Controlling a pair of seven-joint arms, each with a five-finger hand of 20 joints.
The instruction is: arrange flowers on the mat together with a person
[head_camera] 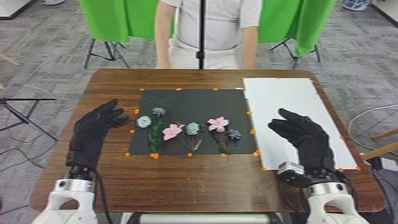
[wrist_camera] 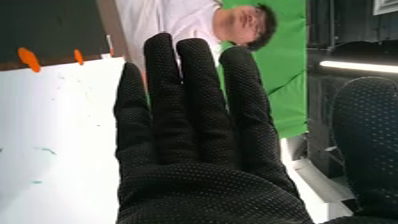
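Six artificial flowers were spread in an uneven row across the dark mat (head_camera: 191, 101) on the table. From left to right in the head view, a pale blue flower (head_camera: 144, 121), a dark blue flower (head_camera: 158, 111) above a leafy green stem (head_camera: 155, 134), a pink flower (head_camera: 171, 132), a pale blue-green flower (head_camera: 193, 128), a second pink flower (head_camera: 218, 124) and a second dark blue flower (head_camera: 234, 134) were seen. The mat was edged with small orange marks (head_camera: 155, 156). Just beside its right edge, a long white sheet (head_camera: 289, 95) was laid on the brown wooden table (head_camera: 191, 180). The black-gloved left hand (head_camera: 90, 129) was held to the left of the mat, relaxed and released. The right hand (head_camera: 306, 137) was held over the white sheet, also released; in the right wrist view, its fingers (wrist_camera: 200, 95) were stretched straight and its thumb (wrist_camera: 367, 135) was set well apart from them. Beyond the table, green cloth (head_camera: 107, 22) was hung above a grey floor (head_camera: 53, 55).
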